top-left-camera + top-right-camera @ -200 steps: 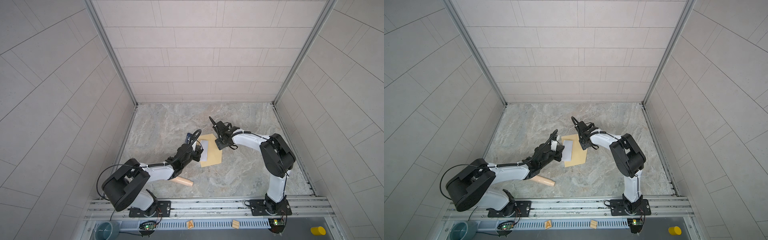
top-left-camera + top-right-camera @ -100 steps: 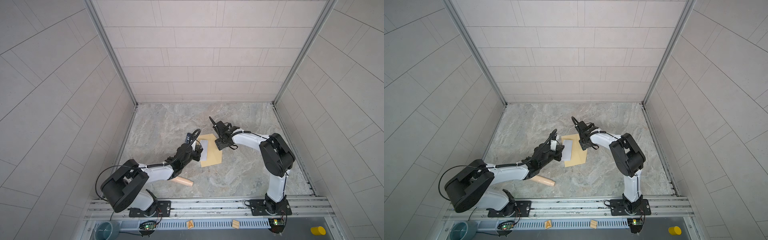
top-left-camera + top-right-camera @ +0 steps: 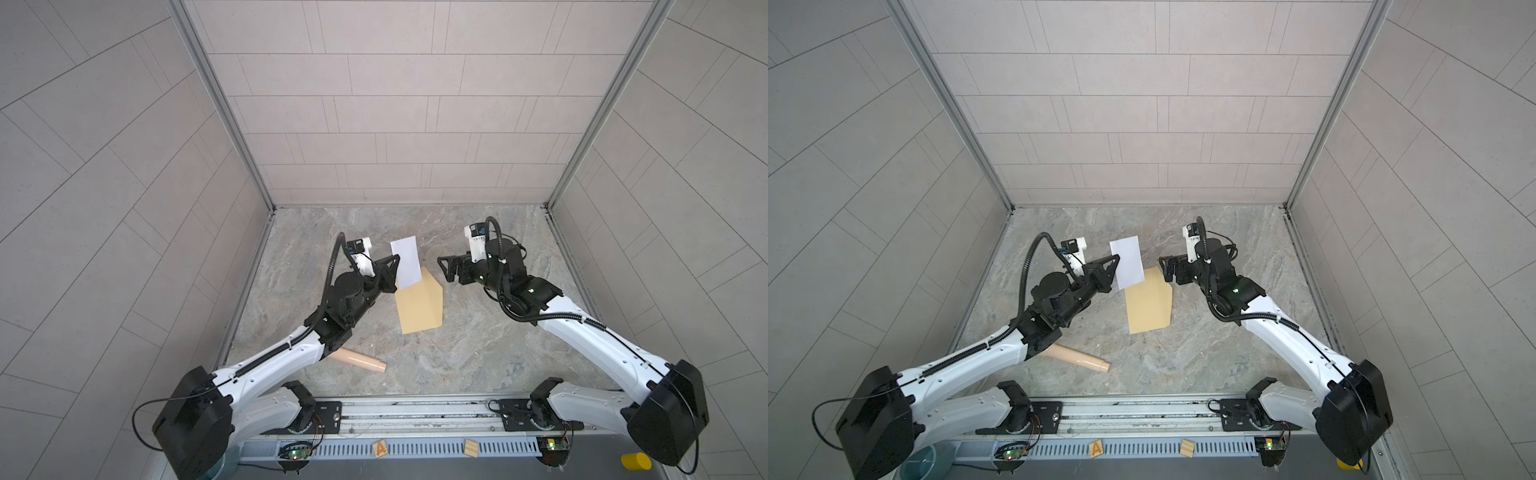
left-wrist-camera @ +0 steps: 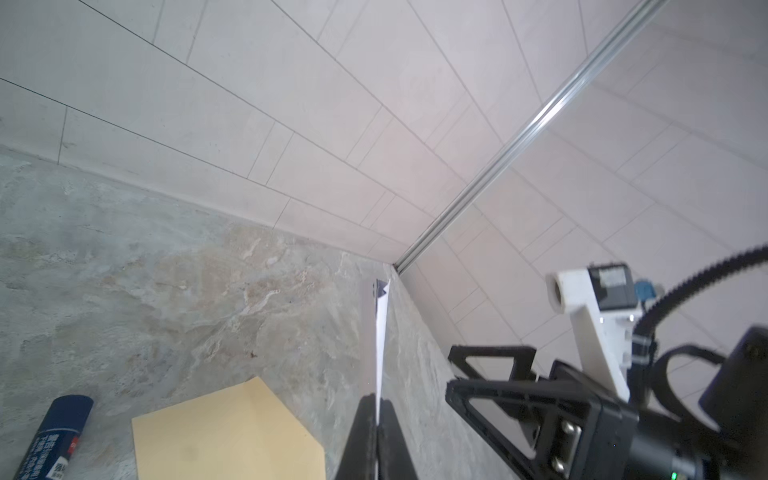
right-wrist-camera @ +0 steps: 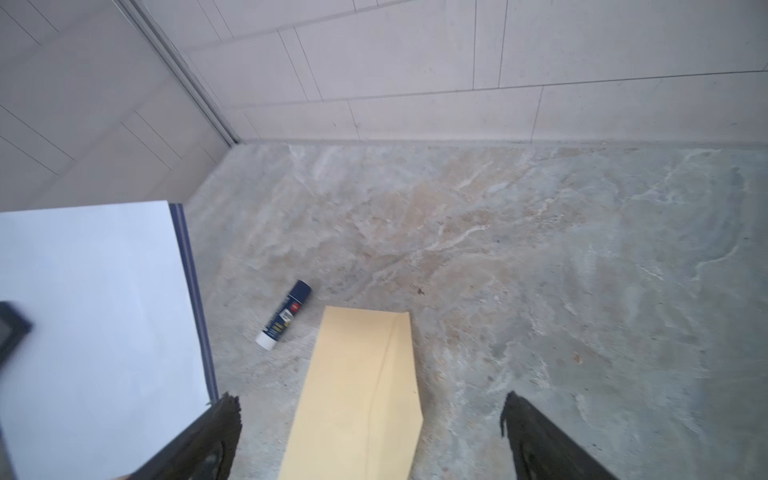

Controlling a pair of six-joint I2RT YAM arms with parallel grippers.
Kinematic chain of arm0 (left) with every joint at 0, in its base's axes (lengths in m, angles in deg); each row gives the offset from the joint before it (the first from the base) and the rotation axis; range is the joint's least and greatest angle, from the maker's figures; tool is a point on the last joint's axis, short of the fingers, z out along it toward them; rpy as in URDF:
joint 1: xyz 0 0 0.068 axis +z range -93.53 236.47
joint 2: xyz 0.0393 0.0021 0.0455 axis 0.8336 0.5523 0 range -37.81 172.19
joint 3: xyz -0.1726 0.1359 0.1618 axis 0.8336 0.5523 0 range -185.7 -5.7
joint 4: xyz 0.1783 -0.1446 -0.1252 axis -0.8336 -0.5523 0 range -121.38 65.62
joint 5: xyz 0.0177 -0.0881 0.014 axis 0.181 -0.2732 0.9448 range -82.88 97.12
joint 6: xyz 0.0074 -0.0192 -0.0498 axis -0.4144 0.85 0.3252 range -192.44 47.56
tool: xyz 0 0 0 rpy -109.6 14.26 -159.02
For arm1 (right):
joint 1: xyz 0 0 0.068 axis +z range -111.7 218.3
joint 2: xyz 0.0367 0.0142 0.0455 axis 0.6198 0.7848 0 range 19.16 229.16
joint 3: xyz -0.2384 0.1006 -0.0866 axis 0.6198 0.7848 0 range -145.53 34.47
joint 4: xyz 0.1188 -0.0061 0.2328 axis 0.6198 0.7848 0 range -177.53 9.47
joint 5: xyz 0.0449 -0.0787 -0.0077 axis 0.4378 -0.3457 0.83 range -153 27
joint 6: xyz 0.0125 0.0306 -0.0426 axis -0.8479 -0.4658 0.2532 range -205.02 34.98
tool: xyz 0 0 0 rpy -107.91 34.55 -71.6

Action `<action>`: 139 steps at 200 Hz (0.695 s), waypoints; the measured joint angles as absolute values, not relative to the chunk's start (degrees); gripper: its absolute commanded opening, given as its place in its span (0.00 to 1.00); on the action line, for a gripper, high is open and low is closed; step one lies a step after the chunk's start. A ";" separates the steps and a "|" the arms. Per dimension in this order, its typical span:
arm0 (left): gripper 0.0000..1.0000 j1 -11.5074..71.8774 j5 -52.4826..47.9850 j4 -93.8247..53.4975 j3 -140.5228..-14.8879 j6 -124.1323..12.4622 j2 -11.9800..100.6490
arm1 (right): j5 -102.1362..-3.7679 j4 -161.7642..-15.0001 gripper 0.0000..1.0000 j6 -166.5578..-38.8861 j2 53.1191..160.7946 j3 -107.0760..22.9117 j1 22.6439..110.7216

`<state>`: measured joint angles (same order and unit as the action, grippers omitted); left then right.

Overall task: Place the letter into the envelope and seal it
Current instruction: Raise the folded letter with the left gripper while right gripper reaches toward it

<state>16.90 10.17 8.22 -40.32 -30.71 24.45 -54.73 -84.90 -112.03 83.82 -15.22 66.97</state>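
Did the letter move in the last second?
Yes: the letter shifted toward the back wall, from the envelope's left edge to over its pointed far end.

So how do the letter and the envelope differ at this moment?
The letter is white with a dark blue edge; the envelope is plain tan. The letter is pinched in the left gripper and held up off the table; the envelope lies flat on it, ungripped. Both are thin paper.
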 measured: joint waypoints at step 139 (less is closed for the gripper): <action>0.00 20.75 0.60 24.61 -40.27 -7.76 28.25 | -35.50 -137.73 0.82 -152.83 92.41 -1.67 66.66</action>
